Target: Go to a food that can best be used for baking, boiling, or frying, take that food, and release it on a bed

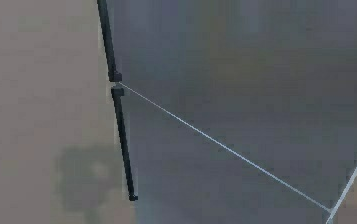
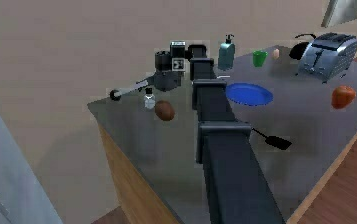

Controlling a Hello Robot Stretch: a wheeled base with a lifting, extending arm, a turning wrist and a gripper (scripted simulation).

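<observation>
The main risk is a bad approach to the potato [image 2: 164,110]. It is round and lies on the bench [image 2: 306,150] left of centre in the arm side view, near the bench's left edge, so a glancing touch could roll it off. A small shaker [image 2: 149,97] stands just beside it, up and to the left, between the potato and the fingers [image 2: 134,87]. A sweep toward the potato could tip the shaker.

The fingers reach toward the frame's left from the arm's [image 2: 221,150] far end. The potato lies below and to the right of their tips, apparently apart from them. I cannot tell whether the fingers hold anything.
</observation>
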